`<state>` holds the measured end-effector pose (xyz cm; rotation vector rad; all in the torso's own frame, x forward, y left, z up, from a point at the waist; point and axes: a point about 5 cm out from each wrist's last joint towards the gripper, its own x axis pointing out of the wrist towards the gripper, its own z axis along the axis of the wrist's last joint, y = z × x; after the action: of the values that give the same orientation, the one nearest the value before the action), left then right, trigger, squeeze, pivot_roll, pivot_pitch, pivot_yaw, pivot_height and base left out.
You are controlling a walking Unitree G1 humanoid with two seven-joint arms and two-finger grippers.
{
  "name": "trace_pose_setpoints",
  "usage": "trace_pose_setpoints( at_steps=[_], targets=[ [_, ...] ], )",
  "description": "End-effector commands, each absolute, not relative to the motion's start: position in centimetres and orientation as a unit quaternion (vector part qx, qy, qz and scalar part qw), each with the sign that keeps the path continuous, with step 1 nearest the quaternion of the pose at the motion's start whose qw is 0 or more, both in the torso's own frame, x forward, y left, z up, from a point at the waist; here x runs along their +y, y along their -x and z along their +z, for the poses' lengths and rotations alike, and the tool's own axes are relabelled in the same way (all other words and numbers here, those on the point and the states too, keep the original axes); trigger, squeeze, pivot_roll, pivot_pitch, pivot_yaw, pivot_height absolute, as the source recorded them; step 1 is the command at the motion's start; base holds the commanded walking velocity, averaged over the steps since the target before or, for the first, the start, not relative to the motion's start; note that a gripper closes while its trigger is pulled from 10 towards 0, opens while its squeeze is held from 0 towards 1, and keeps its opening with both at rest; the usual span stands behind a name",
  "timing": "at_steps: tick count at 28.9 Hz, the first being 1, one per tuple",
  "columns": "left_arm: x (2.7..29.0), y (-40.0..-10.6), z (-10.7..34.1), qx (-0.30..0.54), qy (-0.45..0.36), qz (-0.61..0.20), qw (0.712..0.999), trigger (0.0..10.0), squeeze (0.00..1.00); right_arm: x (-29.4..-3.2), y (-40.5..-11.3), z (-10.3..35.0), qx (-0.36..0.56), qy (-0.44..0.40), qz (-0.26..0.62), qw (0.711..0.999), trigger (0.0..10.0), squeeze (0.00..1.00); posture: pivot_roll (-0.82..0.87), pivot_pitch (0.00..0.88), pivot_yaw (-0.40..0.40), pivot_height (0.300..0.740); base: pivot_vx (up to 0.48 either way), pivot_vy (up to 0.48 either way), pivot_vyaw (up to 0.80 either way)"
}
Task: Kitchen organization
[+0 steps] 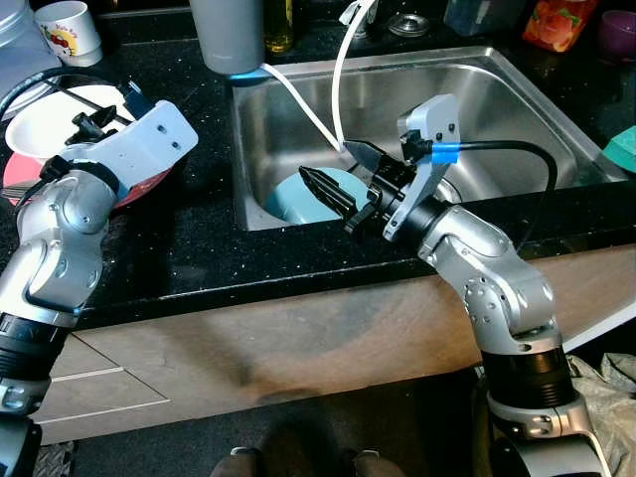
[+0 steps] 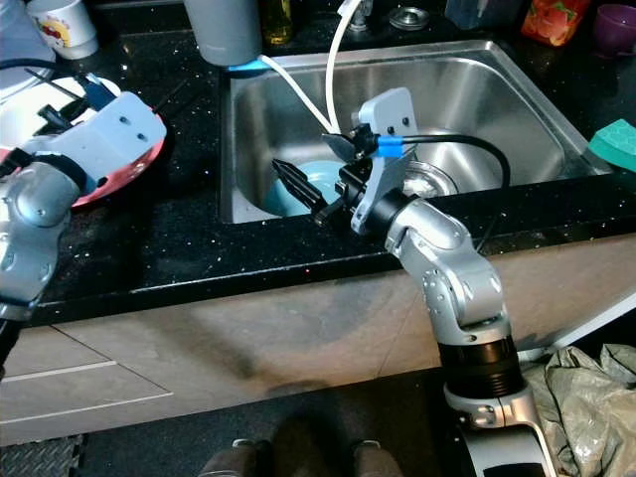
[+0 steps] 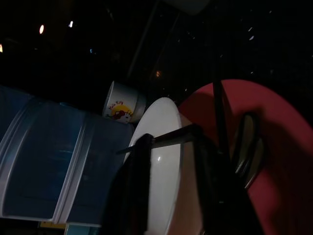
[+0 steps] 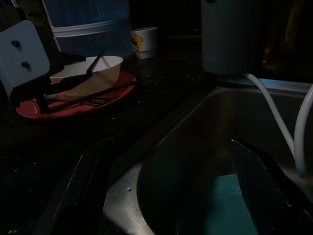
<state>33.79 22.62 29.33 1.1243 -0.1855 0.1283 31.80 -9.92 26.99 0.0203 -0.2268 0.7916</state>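
A light blue bowl (image 1: 298,202) lies in the front left corner of the steel sink (image 1: 497,89). My right gripper (image 1: 340,171) hovers just above it, open and holding nothing, and the bowl (image 4: 230,205) shows between its fingers. On the black counter at the left, a white bowl (image 1: 45,124) sits on a red plate (image 1: 20,179) with dark chopsticks (image 4: 98,93) and a spoon (image 3: 247,147). My left gripper (image 1: 91,123) is at that white bowl (image 3: 164,161), its fingers apart, with a thin stick crossing the tips.
Two white hoses (image 1: 303,104) run down into the sink near the right gripper. A grey cup (image 1: 227,35) stands at the sink's back left corner. A printed white mug (image 1: 70,28) and a blue water jug (image 3: 49,161) are behind the plate. A green sponge (image 1: 624,149) lies at the far right.
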Motion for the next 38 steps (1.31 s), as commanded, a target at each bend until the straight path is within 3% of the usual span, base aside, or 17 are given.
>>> trace_pose_setpoints(
  at_steps=[1,2,16,17,19,20,38],
  targets=[
    [22.9,-33.9,29.0,-0.080,-0.536,0.061,0.838,0.0,0.00,-9.7,-31.5,26.7,-0.104,-0.005,0.391,0.915,10.0,0.00,0.02,0.196,0.003,0.740,0.000,0.000,0.00],
    [23.0,-34.0,29.0,-0.079,-0.541,0.066,0.835,10.0,0.00,-9.7,-31.5,26.7,-0.104,-0.005,0.390,0.915,10.0,0.00,0.02,0.196,0.003,0.740,0.000,0.000,0.00],
    [23.2,-34.3,29.1,-0.083,-0.536,0.064,0.838,10.0,0.00,-9.8,-31.5,26.7,-0.105,-0.005,0.389,0.915,10.0,0.00,0.02,0.197,0.006,0.740,0.000,0.000,0.00],
    [23.2,-34.3,29.1,-0.084,-0.535,0.064,0.838,4.7,0.00,-9.8,-31.5,26.7,-0.105,-0.005,0.389,0.915,10.0,0.00,0.02,0.197,0.006,0.740,0.000,0.000,0.00],
    [23.1,-34.2,29.3,-0.090,-0.534,0.064,0.838,4.2,0.00,-9.8,-31.5,26.7,-0.105,-0.005,0.389,0.915,10.0,0.00,0.02,0.197,0.005,0.740,0.000,0.000,0.00],
    [23.1,-34.2,29.4,-0.092,-0.534,0.065,0.838,0.3,0.00,-9.8,-31.5,26.7,-0.105,-0.005,0.389,0.915,10.0,0.00,0.02,0.197,0.005,0.740,0.000,0.000,0.00],
    [22.6,-33.8,31.3,-0.150,-0.523,0.084,0.835,0.0,0.00,-9.8,-31.5,26.7,-0.104,-0.004,0.391,0.915,10.0,0.00,0.02,0.195,0.008,0.740,0.000,0.000,0.00]
  ],
)
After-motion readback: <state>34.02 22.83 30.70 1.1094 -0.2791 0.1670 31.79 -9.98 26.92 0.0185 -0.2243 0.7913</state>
